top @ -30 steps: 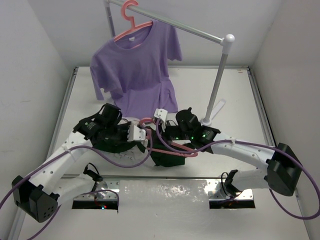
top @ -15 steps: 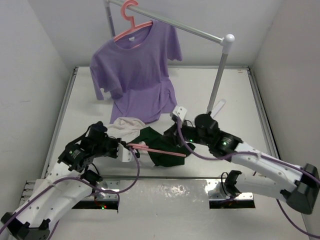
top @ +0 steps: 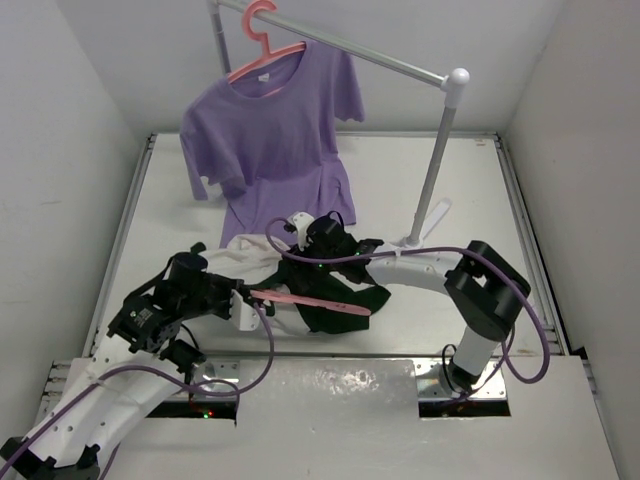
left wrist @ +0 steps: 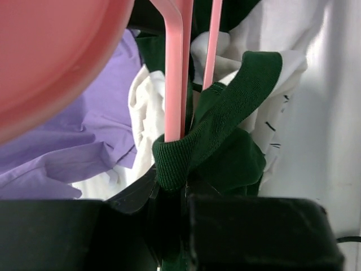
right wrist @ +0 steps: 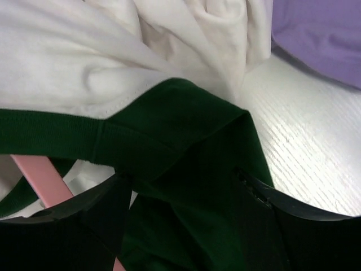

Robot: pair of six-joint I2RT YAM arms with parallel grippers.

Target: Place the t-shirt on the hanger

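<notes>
Left gripper [left wrist: 169,200] is clamped on the hanger [top: 318,302], pointing toward 3 o'clock, t-shirt [right wrist: 113,56] collar looped around it. Right gripper [right wrist: 181,195], jaws apart, straddles green fabric at the hanger's 12 o'clock

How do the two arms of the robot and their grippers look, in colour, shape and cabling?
Both the left arm and the right arm have smooth white links joined by bulky black joint housings. A purple cable loops loosely along each arm. The left gripper and the right gripper have matte black fingers.
</notes>
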